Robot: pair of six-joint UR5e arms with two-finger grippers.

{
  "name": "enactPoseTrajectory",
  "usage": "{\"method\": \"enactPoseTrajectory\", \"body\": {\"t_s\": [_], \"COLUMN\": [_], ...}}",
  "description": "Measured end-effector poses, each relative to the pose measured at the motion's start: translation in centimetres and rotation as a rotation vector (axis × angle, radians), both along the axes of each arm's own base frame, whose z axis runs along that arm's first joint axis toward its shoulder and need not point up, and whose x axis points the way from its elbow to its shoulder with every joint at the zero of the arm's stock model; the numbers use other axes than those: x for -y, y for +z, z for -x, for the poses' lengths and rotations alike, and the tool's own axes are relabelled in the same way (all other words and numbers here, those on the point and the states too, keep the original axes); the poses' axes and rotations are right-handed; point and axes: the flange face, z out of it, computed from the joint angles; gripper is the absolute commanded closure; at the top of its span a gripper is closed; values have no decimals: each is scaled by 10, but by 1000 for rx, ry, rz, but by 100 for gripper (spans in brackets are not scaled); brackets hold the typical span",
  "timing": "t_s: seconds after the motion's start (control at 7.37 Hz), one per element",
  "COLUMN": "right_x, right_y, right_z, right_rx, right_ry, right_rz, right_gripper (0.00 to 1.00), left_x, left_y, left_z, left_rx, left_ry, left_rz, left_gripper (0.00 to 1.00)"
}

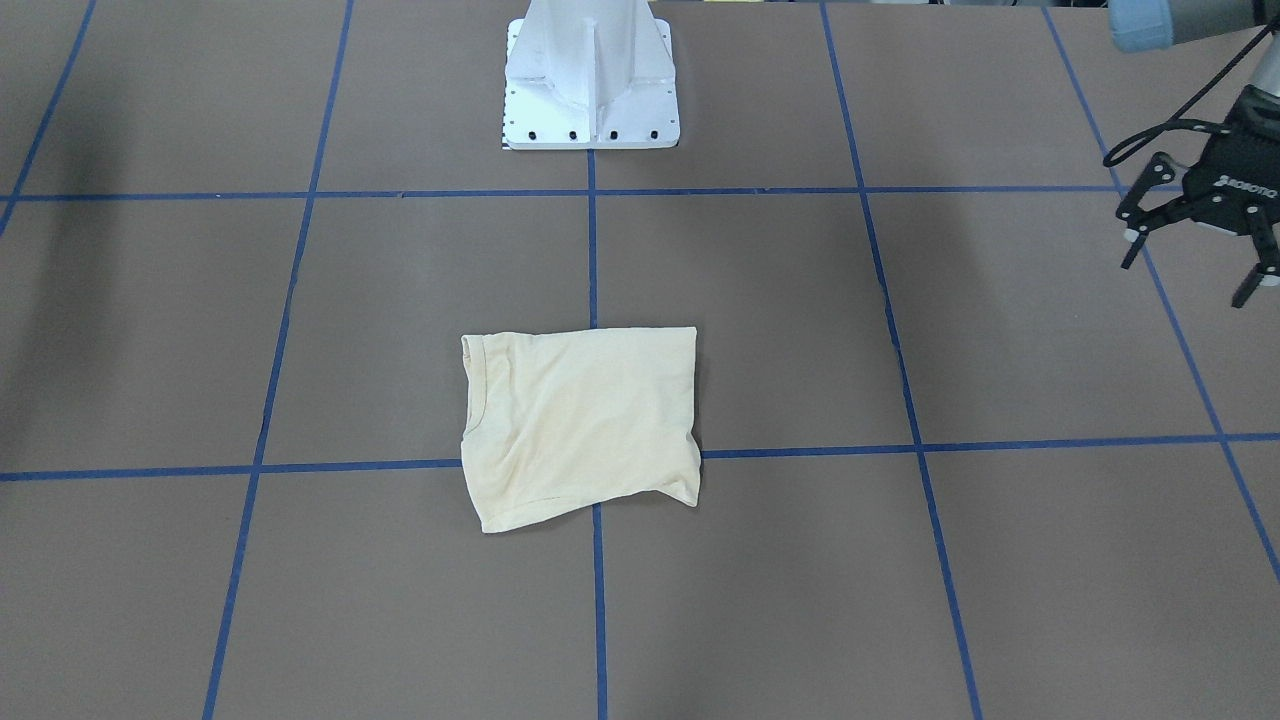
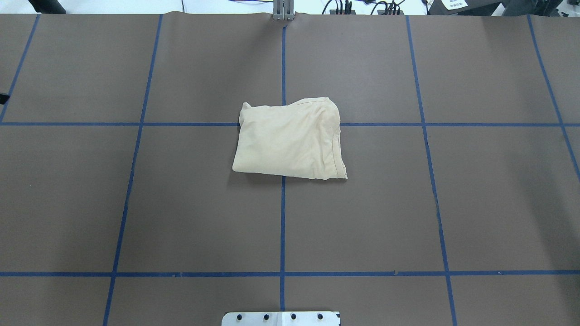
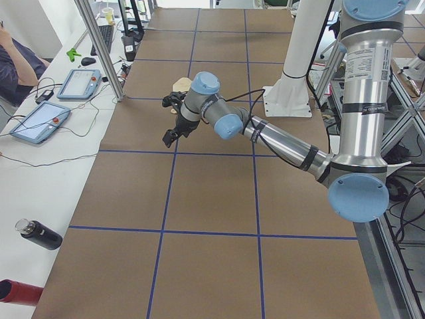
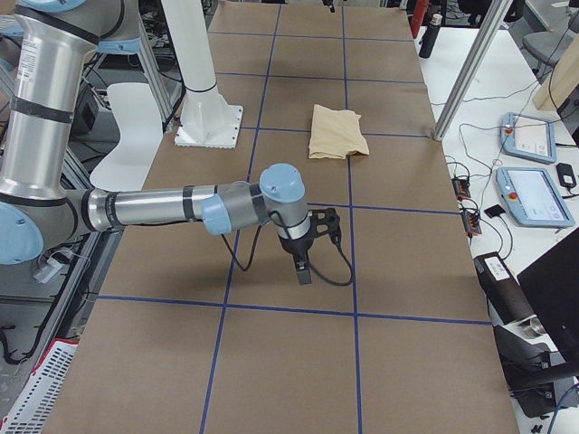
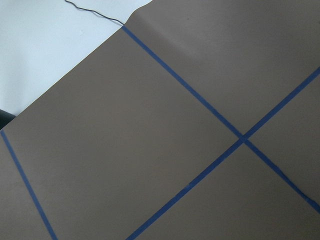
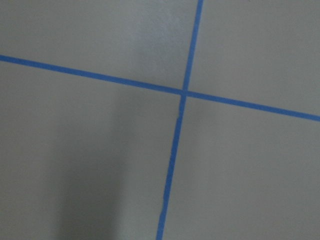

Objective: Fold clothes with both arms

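The clothes are one pale cream-yellow shirt, folded into a compact rectangle at the middle of the brown table, with no print showing. The shirt lies flat and nothing touches it. My left gripper hovers open and empty above the table, far off to the shirt's side; in the left exterior view the left gripper hangs in front of the shirt. My right gripper shows only in the right exterior view, low over the table well away from the shirt; it is open and empty.
The white pedestal base stands at the robot's edge of the table. Blue tape lines grid the brown surface. Beside the table are teach pendants, a black bottle, a metal post and a seated person.
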Motion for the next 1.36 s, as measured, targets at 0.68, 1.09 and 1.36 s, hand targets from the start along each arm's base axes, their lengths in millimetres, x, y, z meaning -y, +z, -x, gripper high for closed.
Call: {"method": "enactPoseTrajectory", "body": {"t_s": [0.68, 1.09, 1.36], "right_x": [-22, -20, -34], "right_y": [-2, -3, 3], "right_z": [-11, 30, 36], "right_rx": [17, 19, 30], "right_ry": [-4, -13, -16], "right_rz": [190, 187, 149], "right_gripper": [0, 0, 0], "left_x": [-8, -20, -22], "left_y": [84, 102, 105], "left_z": [85, 87, 91], "left_rx": [65, 55, 26], "left_ry": [-141, -75, -68], "left_rz": [371, 485, 506], "left_gripper": [0, 0, 0]}}
